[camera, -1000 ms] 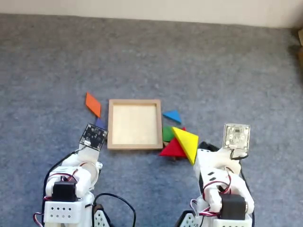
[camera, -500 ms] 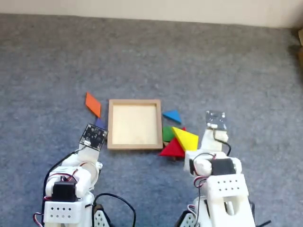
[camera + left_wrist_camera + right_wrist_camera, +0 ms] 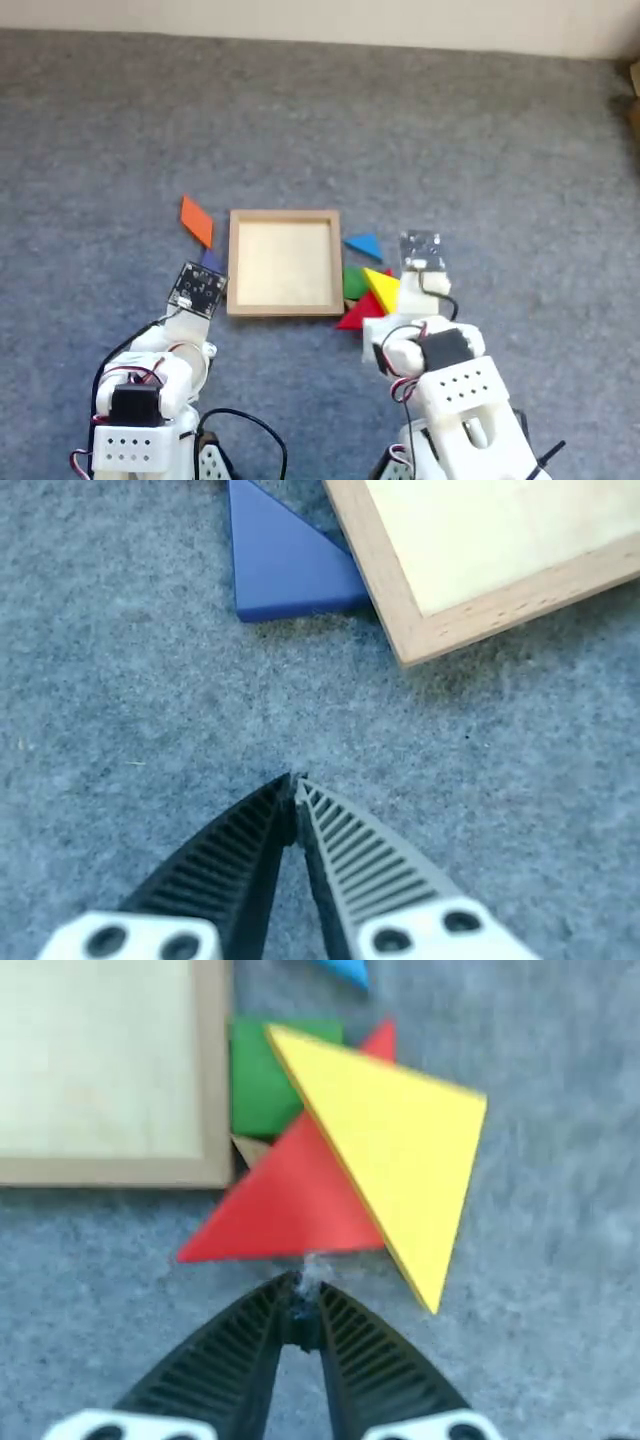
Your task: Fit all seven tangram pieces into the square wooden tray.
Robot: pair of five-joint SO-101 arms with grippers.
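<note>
The square wooden tray [image 3: 234,262] lies empty on the grey carpet. An orange parallelogram [image 3: 197,220] and a dark blue triangle [image 3: 285,560] lie off its left side. Off its right side lie a light blue triangle [image 3: 364,245], a green square [image 3: 258,1085], a red triangle [image 3: 290,1210] and a yellow triangle [image 3: 395,1140] stacked over the red one. My left gripper [image 3: 296,785] is shut just above the carpet, short of the dark blue triangle and the tray corner [image 3: 420,640]. My right gripper [image 3: 302,1305] is shut at the red triangle's near edge.
Grey carpet [image 3: 320,120] stretches wide beyond the tray. A pale wall strip [image 3: 320,20] runs along the far edge. Both arm bases [image 3: 130,430] stand at the near edge.
The right arm has swung left and forward, its wrist now over the pile of yellow and red triangles. The left arm has kept still.
</note>
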